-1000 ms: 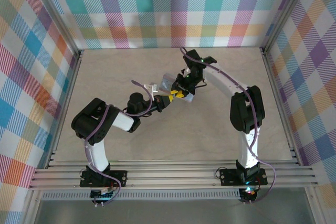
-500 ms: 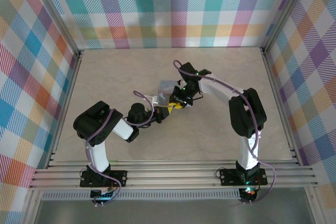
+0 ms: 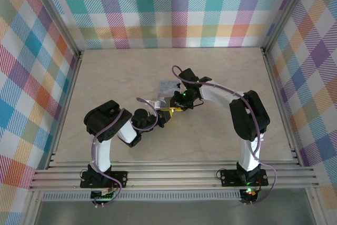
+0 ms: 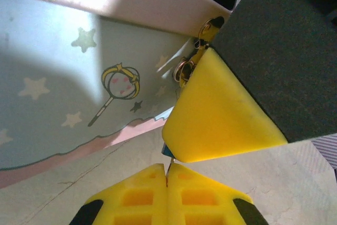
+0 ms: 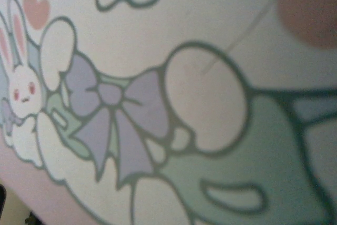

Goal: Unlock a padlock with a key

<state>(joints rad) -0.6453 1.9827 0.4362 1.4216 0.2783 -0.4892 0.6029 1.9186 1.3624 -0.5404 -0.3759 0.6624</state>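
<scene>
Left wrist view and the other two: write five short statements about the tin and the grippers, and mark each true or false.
1. The left gripper has its yellow fingers pressed together. True.
2. The tin is plain red. False: it is pale blue, printed with stars and a wand.
3. A rabbit and a purple bow are printed on the tin. True.
4. The two grippers are at opposite sides of the table. False: the right gripper meets the left one at the tin, near the middle.
5. Small metal rings show beside the tin's rim. True.
</scene>
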